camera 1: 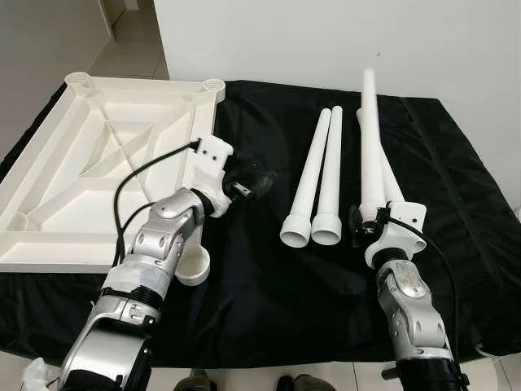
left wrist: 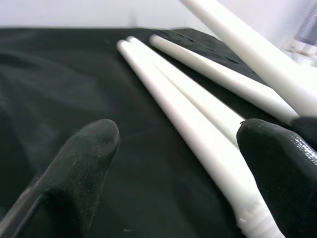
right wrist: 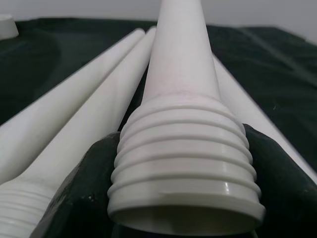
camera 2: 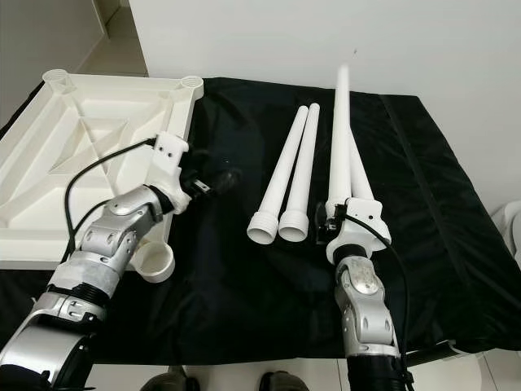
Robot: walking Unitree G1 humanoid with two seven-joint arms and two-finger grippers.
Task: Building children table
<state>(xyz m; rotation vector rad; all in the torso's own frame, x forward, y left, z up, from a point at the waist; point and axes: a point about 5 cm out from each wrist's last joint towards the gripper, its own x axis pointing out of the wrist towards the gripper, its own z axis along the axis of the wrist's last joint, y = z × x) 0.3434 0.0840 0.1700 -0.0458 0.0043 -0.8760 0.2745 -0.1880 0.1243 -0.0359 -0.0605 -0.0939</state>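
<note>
A white table top [camera 1: 81, 163] lies upside down on the left of the black cloth, with round leg sockets [camera 1: 213, 85] at its corners. Two white tapered legs [camera 1: 313, 175] lie side by side in the middle. My right gripper [camera 1: 366, 224] is shut on the threaded end of a third leg [camera 1: 370, 138], whose thin end is tilted up and away; the ribbed end [right wrist: 183, 163] sits between the black fingers. A fourth leg [camera 1: 392, 186] lies beneath it. My left gripper [camera 1: 248, 186] hovers open over the cloth between the table top and the pair of legs [left wrist: 188, 114].
The black cloth [camera 1: 269, 301] covers the whole work surface, with free room near its front edge. A white wall stands behind. Tiled floor [camera 1: 130, 49] shows at the far left, and a white object [camera 2: 509, 224] stands off the right edge.
</note>
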